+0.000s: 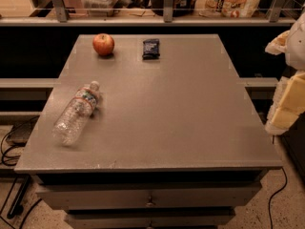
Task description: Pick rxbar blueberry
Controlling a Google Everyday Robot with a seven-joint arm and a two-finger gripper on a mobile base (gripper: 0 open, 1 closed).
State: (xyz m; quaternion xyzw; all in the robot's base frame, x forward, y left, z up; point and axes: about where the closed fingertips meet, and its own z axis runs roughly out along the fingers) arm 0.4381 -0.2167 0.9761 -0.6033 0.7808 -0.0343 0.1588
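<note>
Grey counter point(162, 128) fills your view, with drawers under its front edge and a cluttered shelf behind a rail at the back. Here's where you stand: nothing picked yet. The bar point(151, 48) lies flat on the counter at the far end, a little left of centre, untouched. Your gripper point(286, 104) hangs off the counter's right edge, about mid-depth, well apart from the bar and not over the surface at all. Open or closed? It's wide open, and nothing shows in its hold. So by my read the whole job is ahead of you: reach across and back, come down on the bar, close, lift.

Now the bar itself: small, flat, rectangular, in a dark navy-black wrapper with faint pale print, its long side running away from you. It's slightly smaller than the apple point(103, 44), which sits to its left, near but apart. The bottle point(76, 112) lies on its side toward the front left, well apart. There's bare counter all round the bar, so the approach looks free; being so flat, it may give you little to grip.
</note>
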